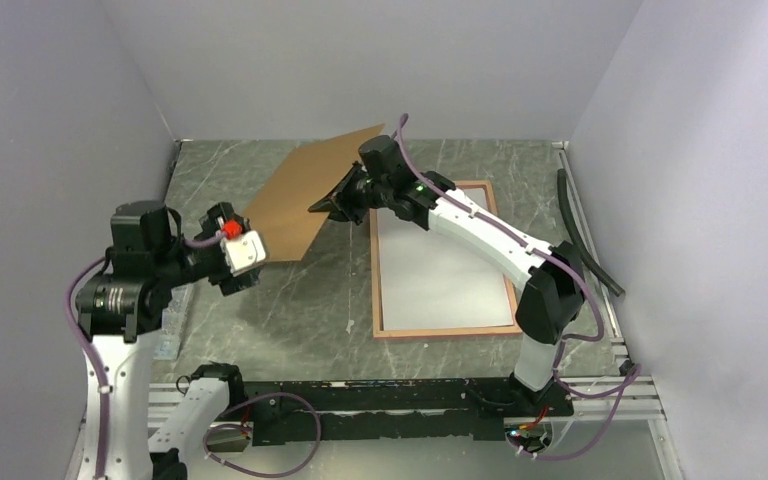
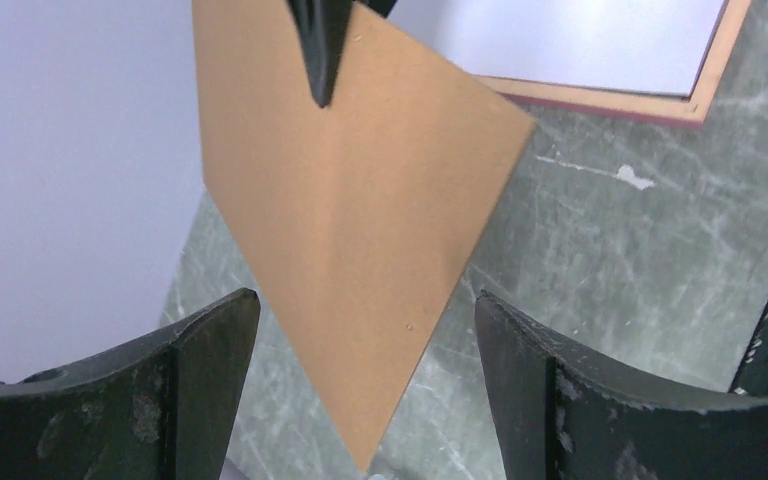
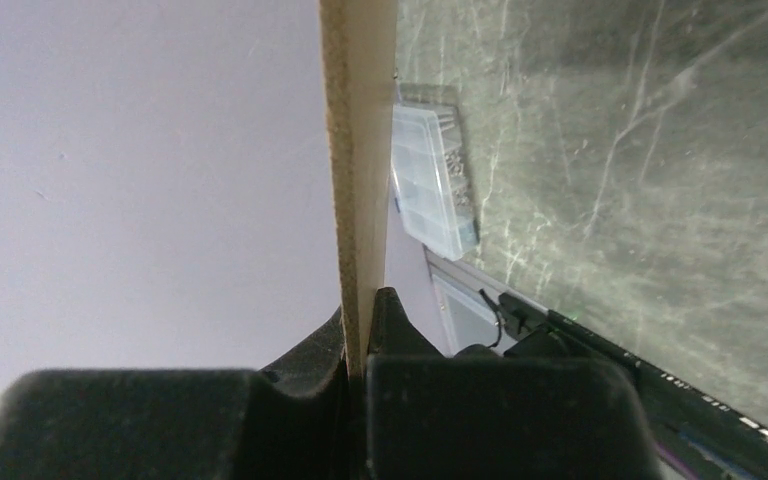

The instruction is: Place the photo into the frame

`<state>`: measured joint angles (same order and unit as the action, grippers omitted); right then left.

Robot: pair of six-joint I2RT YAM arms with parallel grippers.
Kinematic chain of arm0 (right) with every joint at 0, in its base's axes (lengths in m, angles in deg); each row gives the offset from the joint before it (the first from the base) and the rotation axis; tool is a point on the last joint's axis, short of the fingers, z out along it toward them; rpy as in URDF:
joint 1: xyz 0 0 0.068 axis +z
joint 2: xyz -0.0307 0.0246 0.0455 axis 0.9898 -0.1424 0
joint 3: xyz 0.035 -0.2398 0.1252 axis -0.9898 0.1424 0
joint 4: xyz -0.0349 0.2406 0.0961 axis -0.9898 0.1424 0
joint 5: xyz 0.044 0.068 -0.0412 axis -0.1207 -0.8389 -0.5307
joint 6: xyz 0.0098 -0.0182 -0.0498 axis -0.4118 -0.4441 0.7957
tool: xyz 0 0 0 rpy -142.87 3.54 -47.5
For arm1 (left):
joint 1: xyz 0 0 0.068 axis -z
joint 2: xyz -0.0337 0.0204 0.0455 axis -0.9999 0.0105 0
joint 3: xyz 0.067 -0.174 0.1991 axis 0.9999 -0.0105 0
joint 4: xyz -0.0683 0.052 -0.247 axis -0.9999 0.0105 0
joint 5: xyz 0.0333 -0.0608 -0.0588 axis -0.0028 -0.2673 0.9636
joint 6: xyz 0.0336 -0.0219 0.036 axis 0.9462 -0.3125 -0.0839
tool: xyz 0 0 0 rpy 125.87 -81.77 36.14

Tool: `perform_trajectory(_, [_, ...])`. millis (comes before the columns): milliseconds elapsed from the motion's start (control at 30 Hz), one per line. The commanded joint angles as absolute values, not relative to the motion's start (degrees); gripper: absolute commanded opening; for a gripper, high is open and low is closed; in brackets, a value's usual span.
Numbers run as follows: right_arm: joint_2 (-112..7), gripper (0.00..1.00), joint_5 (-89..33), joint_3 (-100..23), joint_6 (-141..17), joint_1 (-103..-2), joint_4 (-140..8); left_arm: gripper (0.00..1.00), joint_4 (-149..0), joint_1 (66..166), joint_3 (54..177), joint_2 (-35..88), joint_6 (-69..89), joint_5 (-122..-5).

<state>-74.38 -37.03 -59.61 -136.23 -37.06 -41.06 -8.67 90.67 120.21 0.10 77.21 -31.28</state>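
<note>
The frame (image 1: 375,285) lies flat on the right of the table with its wood-brown side up. Inside its border lies the photo (image 1: 440,275), white back up. My right gripper (image 1: 335,203) is shut on the edge of a plain brown backing board (image 1: 310,195) and holds it tilted in the air, left of the frame. My left gripper (image 1: 255,255) stands open at the board's lower corner, touching nothing. In the left wrist view the board (image 2: 360,200) hangs ahead of my open left gripper (image 2: 365,300), beyond it the frame (image 2: 600,97) and the photo (image 2: 580,40). The right wrist view shows the board (image 3: 355,150) edge-on in my right gripper (image 3: 363,300).
A black hose (image 1: 585,230) runs along the table's right edge. A clear plastic box (image 3: 435,185) lies at the table's left edge. Grey walls close in the left, back and right sides. The arm bases and a black rail (image 1: 390,400) line the near edge.
</note>
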Motion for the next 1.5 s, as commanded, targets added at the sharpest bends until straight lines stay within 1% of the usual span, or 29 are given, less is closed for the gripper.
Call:
perform_trajectory(0, [-74.72, 0.00, -37.22, -63.04, -141.94, -35.37, -48.44, 0.84, -8.96, 90.87, 115.13, -5.10, 89.81, -26.74])
perform_trajectory(67, [-75.01, 0.00, -37.68, -62.94, -143.19, -34.75, -50.11, 0.84, -11.56, 90.82, 111.46, -7.14, 92.06, -25.90])
perform_trajectory(233, [-74.02, 0.00, -36.51, -61.57, -145.14, -33.92, -52.74, 0.83, -13.05, 90.86, 107.07, -8.07, 97.77, -25.25])
perform_trajectory(333, [-73.48, 0.00, -36.10, -60.46, -146.43, -33.54, -55.05, 0.81, -19.32, 90.88, 103.49, -8.98, 97.00, -26.79])
perform_trajectory(400, [-73.84, 0.00, -36.22, -60.60, -147.23, -33.06, -55.95, 0.76, -23.96, 90.89, 101.55, -9.49, 96.26, -27.01])
perform_trajectory(467, [-74.34, 0.00, -36.43, -60.73, -147.68, -32.50, -56.94, 0.69, -27.90, 90.89, 99.88, -9.63, 95.45, -27.10])
perform_trajectory(533, [-74.82, 0.00, -36.85, -61.12, -147.35, -32.12, -56.91, 0.54, -30.87, 90.85, 99.25, -9.20, 94.83, -27.31])
perform_trajectory(567, [-74.82, 0.03, -36.92, -60.96, -147.22, -32.04, -56.95, 0.45, -31.63, 90.83, 99.30, -8.92, 94.60, -27.46])
perform_trajectory(633, [-74.20, 0.11, -36.63, -59.27, -146.97, -32.05, -58.40, 0.30, -33.34, 90.84, 99.11, -8.80, 94.10, -27.59])
perform_trajectory(700, [-72.95, 0.22, -36.06, -57.66, -146.28, -32.06, -59.55, 0.19, -36.21, 90.88, 97.58, -9.93, 93.66, -27.53])
perform_trajectory(767, [-72.29, 0.34, -36.11, -57.00, -144.75, -32.04, -59.25, 0.12, -39.42, 90.88, 95.32, -11.58, 94.17, -27.12])
perform_trajectory(867, [-71.33, 0.52, -37.45, -55.78, -142.36, -32.37, -58.70, 0.04, -41.52, 90.89, 92.97, -13.54, 95.79, -26.24])
perform_trajectory(967, [-69.92, 0.70, -40.96, -54.41, -137.84, -33.74, -58.38, 0.03, -42.79, 90.89, 92.17, -14.37, 96.22, -26.16])
perform_trajectory(1067, [-68.35, 0.96, -48.61, -53.81, -129.54, -36.63, -57.75, 0.03, -42.98, 90.88, 93.53, -13.69, 95.52, -26.64])
perform_trajectory(1100, [-67.76, 0.99, -50.98, -54.46, -124.70, -37.65, -56.52, 0.03, -42.75, 90.89, 94.37, -13.19, 94.91, -26.75])
perform_trajectory(1200, [-66.44, 1.00, -56.28, -59.28, -105.94, -40.04, -47.42, 0.03, -42.19, 90.89, 96.82, -11.84, 93.01, -26.31])
perform_trajectory(1267, [-65.99, 1.00, -55.81, -64.55, -87.99, -40.12, -35.67, 0.03, -41.25, 90.84, 98.15, -11.53, 92.59, -25.09])
perform_trajectory(1333, [-64.35, 1.00, -53.27, -67.95, -74.13, -39.51, -28.71, 0.03, -40.02, 90.88, 99.18, -11.56, 92.95, -23.85])
perform_trajectory(1400, [-60.53, 1.00, -48.25, -64.45, -62.80, -38.81, -28.55, 0.03, -38.58, 90.82, 100.24, -11.54, 92.81, -22.61])
perform_trajectory(1467, [-55.64, 1.00, -46.43, -57.74, -52.58, -38.15, -32.98, 0.03, -36.79, 90.88, 101.62, -11.29, 92.77, -21.53])
